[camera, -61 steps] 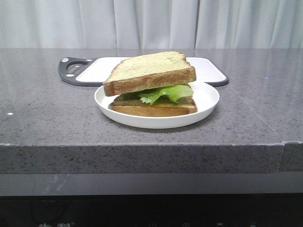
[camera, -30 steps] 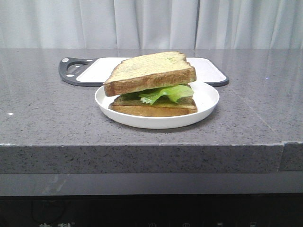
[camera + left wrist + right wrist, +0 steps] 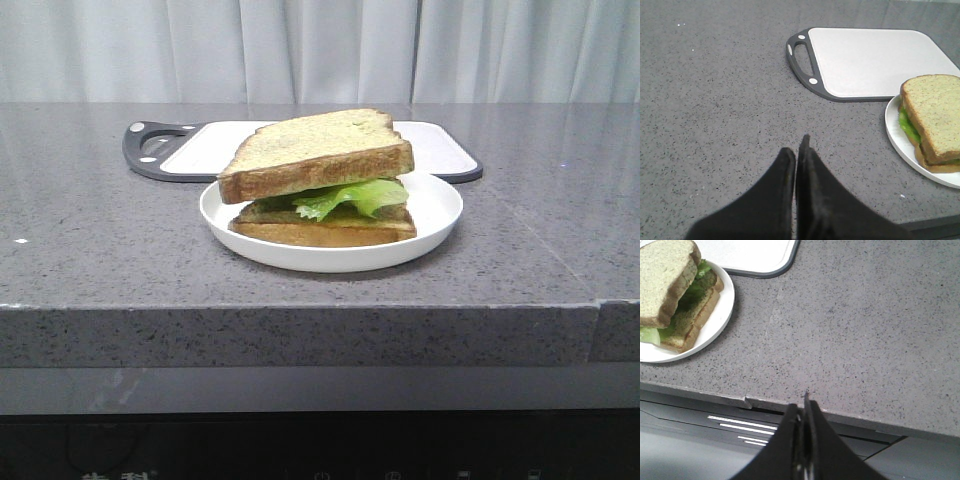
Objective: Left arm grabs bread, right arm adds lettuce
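Bare grey table [image 3: 100,250] lying open on both sides of the white plate [image 3: 440,215], bread [image 3: 315,150] resting atop lettuce [image 3: 355,196] over a lower slice, well apart from left jaws [image 3: 799,150] and right jaws [image 3: 802,407], both pressed together, cutting board [image 3: 875,60] behind, filling seemingly shadowed.

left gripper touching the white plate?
Apart. The left wrist view shows bare grey countertop between the shut left gripper and the round white plate holding the sandwich.

Thick bread [image 3: 318,152], tilted, tops ruffled green lettuce [image 3: 358,196], stacked mid-counter, nearer its front edge.
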Robot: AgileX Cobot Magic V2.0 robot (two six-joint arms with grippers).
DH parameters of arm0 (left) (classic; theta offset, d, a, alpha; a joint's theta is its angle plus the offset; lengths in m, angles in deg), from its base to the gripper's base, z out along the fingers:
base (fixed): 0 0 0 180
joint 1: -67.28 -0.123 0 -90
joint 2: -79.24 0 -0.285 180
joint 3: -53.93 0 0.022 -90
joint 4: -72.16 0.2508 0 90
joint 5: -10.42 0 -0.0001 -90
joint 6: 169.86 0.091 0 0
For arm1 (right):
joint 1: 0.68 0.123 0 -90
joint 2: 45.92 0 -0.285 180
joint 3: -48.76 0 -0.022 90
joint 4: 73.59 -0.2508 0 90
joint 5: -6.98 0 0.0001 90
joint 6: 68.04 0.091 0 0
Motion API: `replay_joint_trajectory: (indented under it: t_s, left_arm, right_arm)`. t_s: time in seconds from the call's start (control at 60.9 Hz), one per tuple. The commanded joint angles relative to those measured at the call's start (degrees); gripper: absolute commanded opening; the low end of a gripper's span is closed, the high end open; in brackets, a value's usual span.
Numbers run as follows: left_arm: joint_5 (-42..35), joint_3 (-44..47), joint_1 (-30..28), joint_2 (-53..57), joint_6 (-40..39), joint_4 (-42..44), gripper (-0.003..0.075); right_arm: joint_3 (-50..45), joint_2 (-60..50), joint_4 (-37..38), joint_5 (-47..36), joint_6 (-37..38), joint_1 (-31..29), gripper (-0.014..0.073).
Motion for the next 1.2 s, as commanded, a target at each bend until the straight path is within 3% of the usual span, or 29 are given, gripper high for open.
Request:
replay_joint_trajectory:
  t_s: [0.0,0.525,0.935,1.181]
  left_arm:
    - [-4.67,-1.38,0.21,-0.25,-0.68,-0.65,-0.002]
    - [-7.14,1.0,-0.14,1.68,-0.68,-0.88,-0.002]
    - [-30.13,31.06,-10.45,25.63,-0.46,-2.28,-0.002]
    - [-35.68,37.85,-11.69,31.07,-0.46,-2.28,-0.002]
  right_arm:
    - [1.28,0.17,1.04,-3.61,0.07,-0.3,-0.0118]
    - [1.28,0.17,0.69,-3.55,0.07,-0.3,-0.0118]
    - [1.28,0.17,0.69,-3.49,0.07,-0.3,-0.0118]
    - [1.28,0.17,0.69,-3.49,0.07,-0.3,-0.0118]
